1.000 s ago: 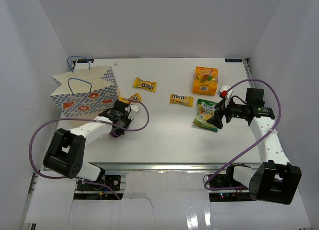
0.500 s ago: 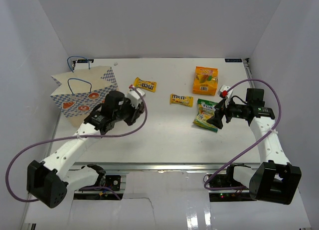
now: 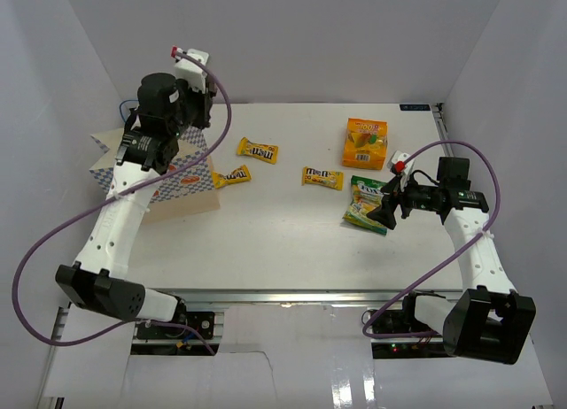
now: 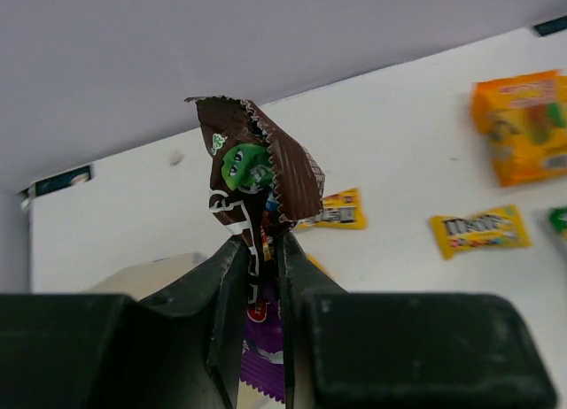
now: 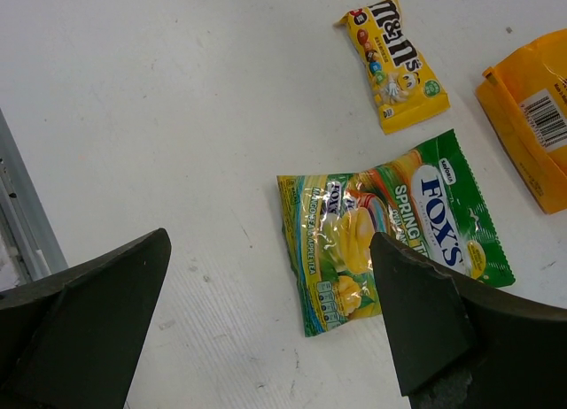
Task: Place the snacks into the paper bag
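Observation:
My left gripper (image 3: 200, 111) is raised high over the paper bag (image 3: 180, 193). It is shut on the small purple wrapped bar (image 4: 258, 164), which sticks up between its fingers (image 4: 263, 250). Three yellow candy packets lie on the table, one toward the back (image 3: 257, 150), one beside the bag (image 3: 231, 175) and one mid-table (image 3: 322, 178). The orange pouch (image 3: 367, 142) and the green-yellow pouch (image 3: 368, 204) lie on the right. My right gripper (image 3: 391, 211) is open and empty, hovering above the green-yellow pouch (image 5: 390, 223).
White walls close in the table on the left, back and right. The bag's tan rim (image 4: 146, 273) shows below my left gripper. A yellow packet (image 5: 394, 59) and the orange pouch (image 5: 532, 117) lie beyond the green-yellow pouch.
My left arm has lifted the purple bar off the table near the bag's front and swung it up and back, high over the bag. The right arm has not moved.

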Action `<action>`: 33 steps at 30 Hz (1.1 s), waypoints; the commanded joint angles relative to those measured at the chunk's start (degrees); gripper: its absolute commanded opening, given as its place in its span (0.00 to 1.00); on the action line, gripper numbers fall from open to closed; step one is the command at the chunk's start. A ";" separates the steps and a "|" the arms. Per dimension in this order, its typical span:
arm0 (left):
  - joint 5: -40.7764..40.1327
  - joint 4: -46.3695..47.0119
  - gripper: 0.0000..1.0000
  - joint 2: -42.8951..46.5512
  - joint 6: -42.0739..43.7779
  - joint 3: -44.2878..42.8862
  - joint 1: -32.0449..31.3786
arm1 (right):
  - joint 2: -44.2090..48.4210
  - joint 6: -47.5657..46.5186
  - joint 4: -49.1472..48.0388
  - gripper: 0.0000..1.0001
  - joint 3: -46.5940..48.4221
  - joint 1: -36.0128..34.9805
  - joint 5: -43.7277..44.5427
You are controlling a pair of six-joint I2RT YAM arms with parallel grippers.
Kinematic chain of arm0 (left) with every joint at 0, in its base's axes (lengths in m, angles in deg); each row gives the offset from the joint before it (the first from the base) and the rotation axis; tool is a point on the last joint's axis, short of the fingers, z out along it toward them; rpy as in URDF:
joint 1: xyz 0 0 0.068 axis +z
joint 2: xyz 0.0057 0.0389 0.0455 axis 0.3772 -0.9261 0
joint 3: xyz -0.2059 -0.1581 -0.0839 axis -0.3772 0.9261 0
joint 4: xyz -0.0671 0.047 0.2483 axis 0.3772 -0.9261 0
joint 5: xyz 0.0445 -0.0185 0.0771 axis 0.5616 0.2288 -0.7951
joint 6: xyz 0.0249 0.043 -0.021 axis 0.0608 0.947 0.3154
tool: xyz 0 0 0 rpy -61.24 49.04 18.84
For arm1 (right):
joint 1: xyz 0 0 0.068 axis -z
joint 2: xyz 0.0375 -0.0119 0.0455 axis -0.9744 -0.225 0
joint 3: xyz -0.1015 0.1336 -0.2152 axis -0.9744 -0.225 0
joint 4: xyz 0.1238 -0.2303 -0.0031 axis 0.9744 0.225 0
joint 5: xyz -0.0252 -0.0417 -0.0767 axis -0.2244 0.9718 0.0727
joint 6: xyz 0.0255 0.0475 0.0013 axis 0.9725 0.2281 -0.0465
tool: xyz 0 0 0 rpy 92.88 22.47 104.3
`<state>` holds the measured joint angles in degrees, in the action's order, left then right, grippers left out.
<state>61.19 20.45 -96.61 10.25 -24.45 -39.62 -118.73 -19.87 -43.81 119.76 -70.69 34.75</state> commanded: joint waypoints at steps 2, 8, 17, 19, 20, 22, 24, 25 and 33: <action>-10.51 -5.41 0.22 -1.72 3.68 -4.72 3.39 | 1.65 -0.83 -1.36 1.00 0.08 0.20 -1.48; -15.87 -4.98 0.23 -0.67 8.69 -0.42 4.36 | 1.39 0.84 -3.03 1.00 -0.53 0.20 -1.56; -21.51 -3.39 0.27 3.29 12.12 8.28 6.64 | 0.95 2.07 -5.49 1.00 -1.85 0.11 -2.35; -21.60 -2.87 0.31 3.55 12.22 9.16 7.25 | 0.60 2.60 -5.84 1.00 -1.85 0.11 -2.97; -21.51 -2.78 0.33 3.55 12.04 9.78 7.34 | 0.51 3.03 -6.28 1.00 -1.85 0.11 -3.14; -21.42 -2.69 0.41 3.29 11.52 10.05 7.43 | 0.33 3.13 -6.37 1.00 -1.85 0.02 -3.67; -20.90 -2.78 0.57 3.11 10.82 9.87 7.43 | 0.16 3.48 -6.46 1.00 -1.68 -0.06 -3.76; -20.20 -2.78 0.62 3.20 10.46 9.70 7.43 | -0.02 3.56 -6.37 1.00 -1.59 -0.07 -3.67; -10.37 -3.74 0.82 5.57 3.10 5.57 7.43 | -5.28 14.80 -10.05 1.00 1.48 -2.69 5.08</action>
<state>44.18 16.28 -95.30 18.14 -14.99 -32.29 -121.52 -11.63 -50.24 118.45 -71.81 34.71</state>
